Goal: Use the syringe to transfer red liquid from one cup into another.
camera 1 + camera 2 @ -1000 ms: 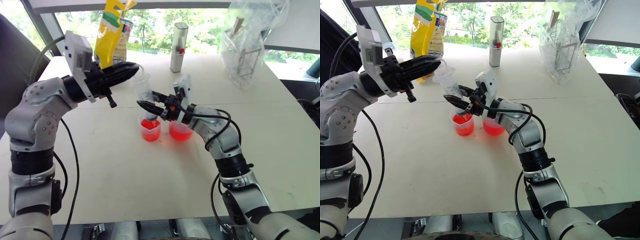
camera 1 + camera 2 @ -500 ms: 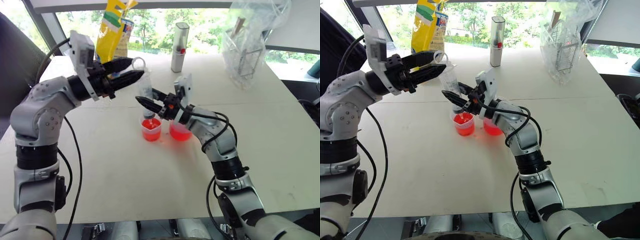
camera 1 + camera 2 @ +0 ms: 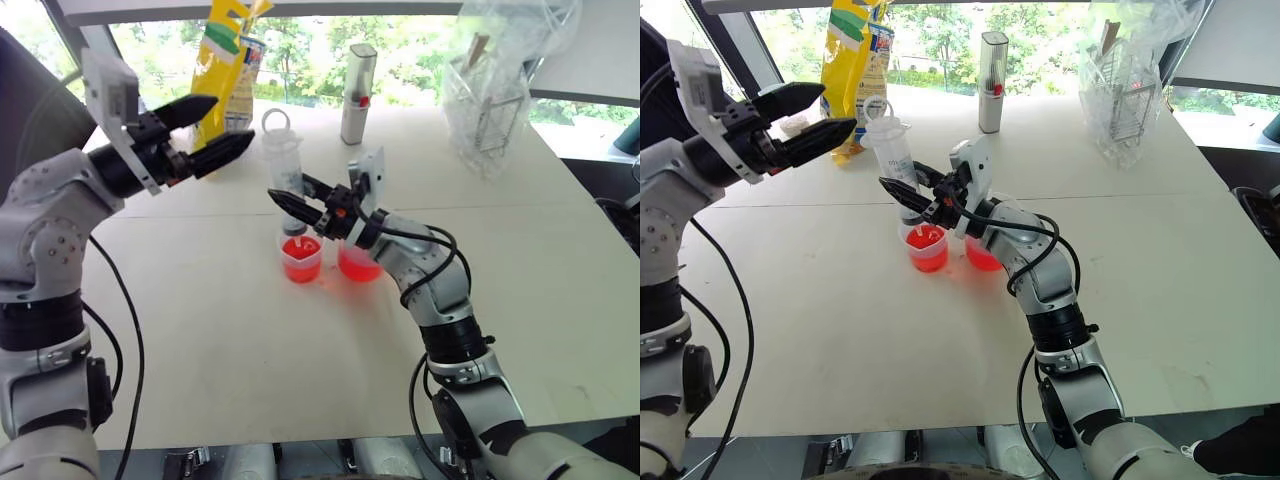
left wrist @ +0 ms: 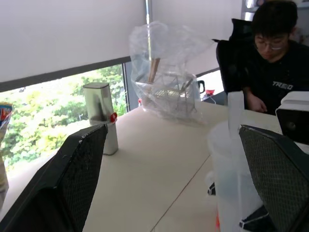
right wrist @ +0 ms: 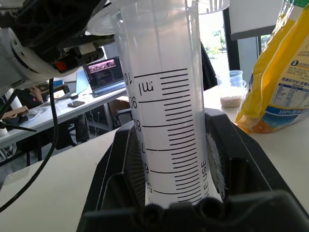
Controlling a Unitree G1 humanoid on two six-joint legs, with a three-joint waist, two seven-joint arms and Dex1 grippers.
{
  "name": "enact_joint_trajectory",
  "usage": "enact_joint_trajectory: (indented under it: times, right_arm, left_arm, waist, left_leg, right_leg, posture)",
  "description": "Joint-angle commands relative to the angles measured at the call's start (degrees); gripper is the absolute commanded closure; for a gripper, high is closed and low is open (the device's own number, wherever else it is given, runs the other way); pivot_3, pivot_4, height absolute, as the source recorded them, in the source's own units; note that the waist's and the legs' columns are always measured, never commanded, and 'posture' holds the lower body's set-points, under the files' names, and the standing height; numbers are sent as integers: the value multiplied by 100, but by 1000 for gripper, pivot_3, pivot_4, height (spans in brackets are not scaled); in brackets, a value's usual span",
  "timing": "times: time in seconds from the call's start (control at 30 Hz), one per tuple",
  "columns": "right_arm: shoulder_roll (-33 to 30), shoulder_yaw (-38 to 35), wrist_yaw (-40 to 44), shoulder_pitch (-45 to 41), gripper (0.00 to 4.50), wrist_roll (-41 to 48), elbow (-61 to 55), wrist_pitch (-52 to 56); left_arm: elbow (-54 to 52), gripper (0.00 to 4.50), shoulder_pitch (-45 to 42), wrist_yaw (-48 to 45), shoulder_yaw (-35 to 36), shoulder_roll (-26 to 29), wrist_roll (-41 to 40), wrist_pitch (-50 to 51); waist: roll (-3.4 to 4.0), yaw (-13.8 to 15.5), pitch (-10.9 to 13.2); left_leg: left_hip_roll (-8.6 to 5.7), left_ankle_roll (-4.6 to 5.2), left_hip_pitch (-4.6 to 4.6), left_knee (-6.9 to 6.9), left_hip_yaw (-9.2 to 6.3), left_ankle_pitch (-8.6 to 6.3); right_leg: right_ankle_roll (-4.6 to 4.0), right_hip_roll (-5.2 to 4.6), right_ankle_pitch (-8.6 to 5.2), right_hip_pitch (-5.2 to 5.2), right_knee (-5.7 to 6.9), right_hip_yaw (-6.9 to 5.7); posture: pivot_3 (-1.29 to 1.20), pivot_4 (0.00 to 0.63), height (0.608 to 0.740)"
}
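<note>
The syringe (image 3: 284, 165) stands upright over the smaller cup (image 3: 300, 262), its tip just above the red liquid (image 3: 300, 247) there. My right gripper (image 3: 289, 192) is shut on the lower barrel. In the right wrist view the barrel (image 5: 166, 111) looks clear between the pads. The larger beaker (image 3: 358, 266), also holding red liquid, stands right beside the small cup, partly behind my right wrist. My left gripper (image 3: 226, 124) hangs open to the left of the syringe's plunger ring, holding nothing. Its fingers (image 4: 72, 179) frame the syringe (image 4: 231, 164).
A yellow bag (image 3: 226, 60) and a silver canister (image 3: 357, 95) stand at the table's far edge. A clear plastic bag over a wire rack (image 3: 490, 95) sits at the far right. A person (image 4: 277, 53) sits beyond the table.
My left gripper has opened, let go of the plunger top and drawn away to the left. My right gripper still holds the syringe over the small cup.
</note>
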Motion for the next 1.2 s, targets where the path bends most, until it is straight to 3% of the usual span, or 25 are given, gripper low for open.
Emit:
enact_joint_trajectory:
  times: [0.03,0.23,0.4,0.57,0.67,0.9,1.2]
  right_arm:
    - [-85,-295,-75,-309,3124,217,-312,76]
    - [-573,-985,-428,-1185,3124,658,-367,911]
    - [-1186,-1608,-857,-1840,3124,1016,-310,1808]
    - [-1959,-2643,-1974,-2516,3124,1571,243,4154]
    - [-2513,-2677,-2235,-2673,3124,1337,510,5002]
    - [-3428,-1858,-2148,-2055,3124,940,626,6339]
    - [-3230,-2211,-2368,-1043,3124,1045,307,7111]
  left_arm:
    - [-423,54,310,-240,153,194,-179,33]
    - [-646,54,1103,-1367,-332,799,6,-177]
    - [-402,54,1161,-1961,-834,1011,457,-566]
    - [-212,54,996,-2145,-1094,905,736,-808]
    - [-150,54,924,-2198,-1163,843,804,-885]
    - [-182,54,862,-2177,-1222,674,890,-979]
    - [-360,54,929,-2051,-1176,626,855,-881]
  waist:
    - [0,0,0]
    - [3,-1,2]
    - [3,11,2]
    - [2,12,1]
    - [6,7,-2]
    - [9,6,-4]
    - [10,1,-4]
  left_leg:
    - [-1,0,-1,1,1,0]
    - [-2,0,-1,-2,4,0]
    - [-2,0,-3,-15,3,0]
    - [-4,0,-15,-44,12,0]
    - [-4,1,-50,-50,16,0]
    - [-2,5,-82,-54,18,-2]
    - [-2,5,-81,-42,13,-1]
  right_leg:
    - [0,-2,0,0,0,0]
    - [-2,-8,0,-4,-3,0]
    - [-29,-8,-15,-10,-10,-1]
    - [-29,-17,-14,-16,-47,0]
    - [-14,-19,-6,-47,-57,0]
    - [-13,-4,-6,-80,-69,6]
    - [-9,8,-4,-73,-62,5]
  posture:
    - [0,150,740]
    - [0,150,740]
    - [0,150,740]
    - [0,150,740]
    - [0,150,740]
    - [0,150,740]
    - [0,150,740]
